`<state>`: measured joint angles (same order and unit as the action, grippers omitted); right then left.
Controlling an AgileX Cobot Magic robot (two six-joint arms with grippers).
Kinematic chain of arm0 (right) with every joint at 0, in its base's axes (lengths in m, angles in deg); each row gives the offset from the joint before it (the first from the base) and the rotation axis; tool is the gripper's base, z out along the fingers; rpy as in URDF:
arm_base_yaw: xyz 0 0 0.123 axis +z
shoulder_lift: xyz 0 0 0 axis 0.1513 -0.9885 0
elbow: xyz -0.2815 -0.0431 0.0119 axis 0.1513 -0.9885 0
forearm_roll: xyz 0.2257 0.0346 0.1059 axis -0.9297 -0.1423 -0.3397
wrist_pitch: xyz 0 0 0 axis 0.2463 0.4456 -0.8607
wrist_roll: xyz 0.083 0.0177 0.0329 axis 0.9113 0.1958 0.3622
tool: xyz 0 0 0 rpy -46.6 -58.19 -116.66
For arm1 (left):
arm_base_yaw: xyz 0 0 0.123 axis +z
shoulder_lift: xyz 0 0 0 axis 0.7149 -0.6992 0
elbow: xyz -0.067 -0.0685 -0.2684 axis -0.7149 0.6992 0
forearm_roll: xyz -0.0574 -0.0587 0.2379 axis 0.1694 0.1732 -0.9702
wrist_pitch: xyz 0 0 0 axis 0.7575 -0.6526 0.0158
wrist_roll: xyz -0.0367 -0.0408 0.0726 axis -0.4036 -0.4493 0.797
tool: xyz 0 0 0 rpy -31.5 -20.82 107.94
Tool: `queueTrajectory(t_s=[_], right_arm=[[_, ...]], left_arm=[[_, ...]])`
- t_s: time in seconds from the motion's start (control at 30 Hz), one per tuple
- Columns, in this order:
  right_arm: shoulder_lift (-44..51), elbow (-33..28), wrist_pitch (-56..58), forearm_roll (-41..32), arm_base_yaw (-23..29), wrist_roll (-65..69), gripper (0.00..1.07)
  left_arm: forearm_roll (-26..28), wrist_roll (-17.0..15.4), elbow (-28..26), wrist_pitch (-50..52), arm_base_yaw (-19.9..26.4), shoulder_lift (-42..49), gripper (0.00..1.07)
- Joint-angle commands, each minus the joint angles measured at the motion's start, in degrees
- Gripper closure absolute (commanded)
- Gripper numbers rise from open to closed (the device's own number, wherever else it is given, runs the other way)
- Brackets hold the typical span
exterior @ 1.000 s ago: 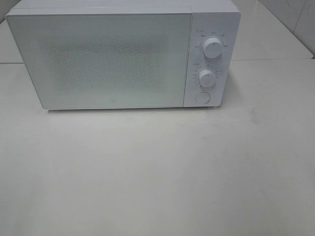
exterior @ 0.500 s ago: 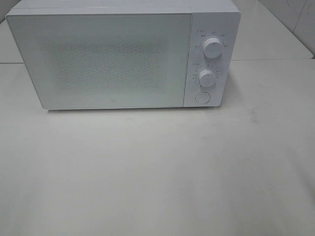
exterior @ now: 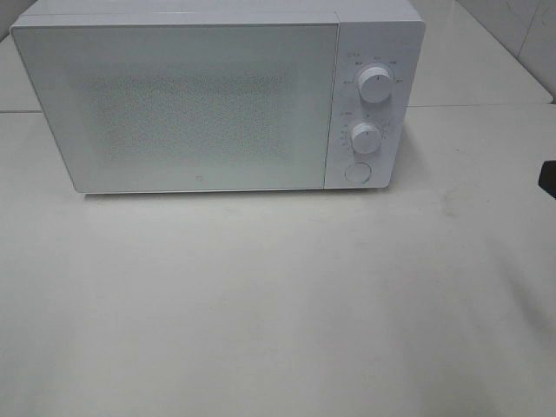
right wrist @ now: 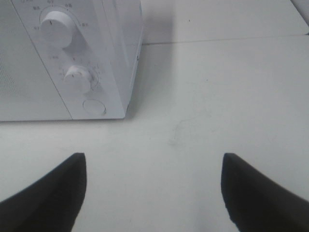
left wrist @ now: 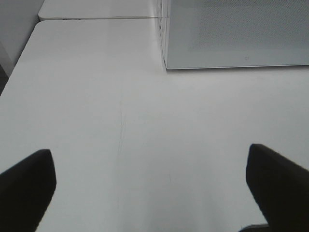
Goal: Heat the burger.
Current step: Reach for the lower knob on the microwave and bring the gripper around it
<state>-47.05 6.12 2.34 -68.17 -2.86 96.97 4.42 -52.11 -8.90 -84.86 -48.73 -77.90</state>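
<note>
The burger is out of view in every frame. A white microwave stands at the back of the table with its door shut; its two knobs and round button are on its right side. In the left wrist view my left gripper is open over bare table, in front of the microwave's left corner. My right gripper is open too, with nothing between its fingers, and faces the microwave's control panel. A dark tip of the right gripper shows at the right edge of the exterior view.
The white table stretches in front of the microwave. A seam between table tops runs behind the microwave's right side. A table edge runs to the left of the left gripper.
A dark part of the right gripper has come into the exterior view at its right edge. The microwave has not moved.
</note>
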Motion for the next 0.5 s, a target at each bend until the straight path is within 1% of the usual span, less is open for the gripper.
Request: queueTrajectory(t_s=[0.03,0.1,0.13,0.2,0.23,0.27,0.33,0.37,0.43,0.47,0.5], right_arm=[[-5.10,-0.17,-8.54,0.29,-0.17,1.09,0.32],[-6.47,-0.17,-9.74,0.29,-0.17,1.09,0.32],[-9.05,-0.17,-12.38,0.29,-0.17,1.03,0.32],[-10.49,-0.17,-13.52,0.29,-0.17,0.74,0.32],[-13.06,-0.17,-15.58,0.29,-0.17,-0.11,0.32],[-13.06,-0.17,-15.58,0.29,-0.17,-0.11,0.32],[-17.42,-0.17,-19.60,0.29,-0.17,-1.66,0.32],[-17.42,-0.17,-19.60,0.29,-0.17,-1.66,0.32],[-22.80,-1.49,-28.71,0.11,0.00,-4.24,0.32],[-22.80,-1.49,-28.71,0.11,0.00,-4.24,0.32],[-24.29,-1.95,-31.00,-0.29,0.00,-4.35,0.32]], left_arm=[[0.17,0.00,0.17,0.40,0.06,0.92,0.06],[0.17,0.00,0.17,0.40,0.06,0.92,0.06],[0.17,0.00,0.17,0.40,0.06,0.92,0.06],[0.17,0.00,0.17,0.40,0.06,0.92,0.06],[0.17,0.00,0.17,0.40,0.06,0.92,0.06],[0.17,0.00,0.17,0.40,0.06,0.92,0.06],[0.17,0.00,0.17,0.40,0.06,0.92,0.06],[0.17,0.00,0.17,0.40,0.06,0.92,0.06],[0.17,0.00,0.17,0.40,0.06,0.92,0.06],[0.17,0.00,0.17,0.40,0.06,0.92,0.06],[0.17,0.00,0.17,0.40,0.06,0.92,0.06]])
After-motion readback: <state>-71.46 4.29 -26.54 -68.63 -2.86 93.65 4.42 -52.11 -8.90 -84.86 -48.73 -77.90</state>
